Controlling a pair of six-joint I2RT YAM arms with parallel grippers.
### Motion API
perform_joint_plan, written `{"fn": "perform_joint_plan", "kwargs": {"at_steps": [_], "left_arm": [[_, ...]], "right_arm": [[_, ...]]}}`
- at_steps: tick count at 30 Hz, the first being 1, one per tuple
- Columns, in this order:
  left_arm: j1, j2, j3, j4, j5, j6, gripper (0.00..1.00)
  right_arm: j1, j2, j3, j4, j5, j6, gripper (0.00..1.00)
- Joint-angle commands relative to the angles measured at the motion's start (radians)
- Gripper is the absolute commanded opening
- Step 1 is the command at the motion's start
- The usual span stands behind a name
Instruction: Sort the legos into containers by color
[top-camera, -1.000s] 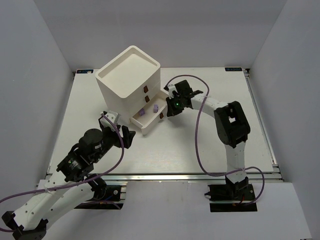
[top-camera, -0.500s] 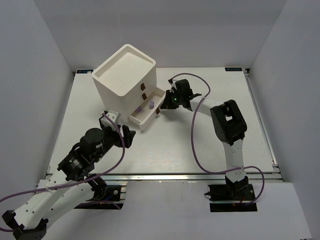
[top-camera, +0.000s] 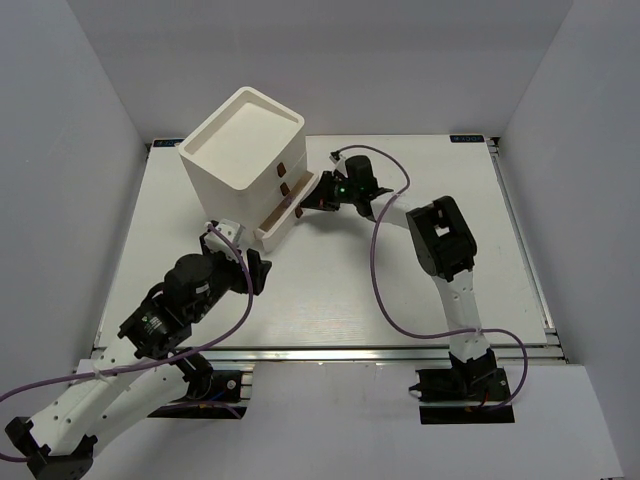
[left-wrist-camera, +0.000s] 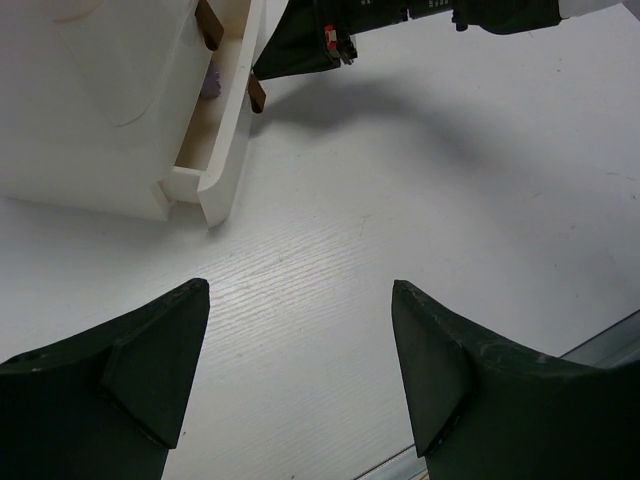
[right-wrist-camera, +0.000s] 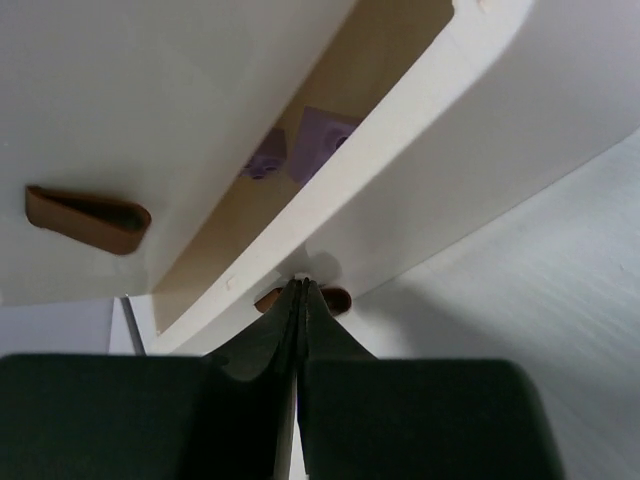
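Note:
The white cabinet (top-camera: 240, 150) stands at the back left. Its bottom drawer (top-camera: 283, 217) is partly open. Two pale purple legos (right-wrist-camera: 322, 140) lie inside it; one also shows in the left wrist view (left-wrist-camera: 210, 82). My right gripper (top-camera: 318, 196) is shut, and its tips (right-wrist-camera: 300, 284) press against the drawer front at its red-brown handle (right-wrist-camera: 337, 298). My left gripper (left-wrist-camera: 298, 300) is open and empty above bare table, in front of the cabinet (left-wrist-camera: 100, 100). No green legos are in view.
The upper drawers are shut, with their red-brown handles (top-camera: 284, 170) showing on the front. The right arm (top-camera: 440, 235) reaches across the back middle of the table. The table's near edge rail (left-wrist-camera: 600, 340) lies close to the left gripper.
My right gripper has moved left, pushing the bottom drawer further in and sliding the whole cabinet left and back. The left arm has barely moved.

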Motion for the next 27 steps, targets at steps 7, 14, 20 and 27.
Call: {"fn": "perform_joint_plan", "kwargs": {"at_steps": [7, 14, 20, 27], "left_arm": [[0.004, -0.008, -0.007, -0.006, -0.03, -0.01, 0.83], [0.004, -0.005, -0.009, -0.007, -0.033, -0.01, 0.84], [0.004, -0.006, -0.01, -0.007, -0.033, -0.012, 0.84], [0.004, 0.004, -0.01, -0.007, -0.03, -0.015, 0.84]], "right_arm": [[0.007, 0.146, 0.24, 0.051, -0.043, 0.096, 0.0], [0.007, 0.181, 0.263, 0.096, -0.053, 0.142, 0.0], [-0.001, 0.141, 0.214, 0.123, -0.046, 0.105, 0.0], [0.001, 0.189, 0.286, 0.103, -0.05, 0.134, 0.0]]}}
